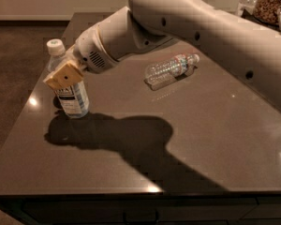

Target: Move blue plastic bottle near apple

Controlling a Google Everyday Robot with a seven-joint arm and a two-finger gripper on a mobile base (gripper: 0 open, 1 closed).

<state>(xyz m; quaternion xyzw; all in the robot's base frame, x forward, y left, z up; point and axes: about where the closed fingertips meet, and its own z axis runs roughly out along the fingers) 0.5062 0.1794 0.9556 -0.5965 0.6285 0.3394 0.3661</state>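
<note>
The blue plastic bottle (71, 97) stands upright near the table's left edge, with its white cap (55, 46) and its white-and-dark label facing me. My gripper (64, 77) is around the bottle's upper body, opening, with one tan finger pad (63, 75) in front of it. The apple (57, 102) is almost hidden behind the bottle's base. Only a dark reddish edge of it shows at the bottle's lower left, touching or very close to the bottle.
A slimmer clear bottle (171, 69) with a red-and-blue label lies on its side at the table's middle back. My arm (201, 27) spans the back right. A jar (271, 3) stands at the far right corner. The table's left edge (33, 97) is close to the bottle.
</note>
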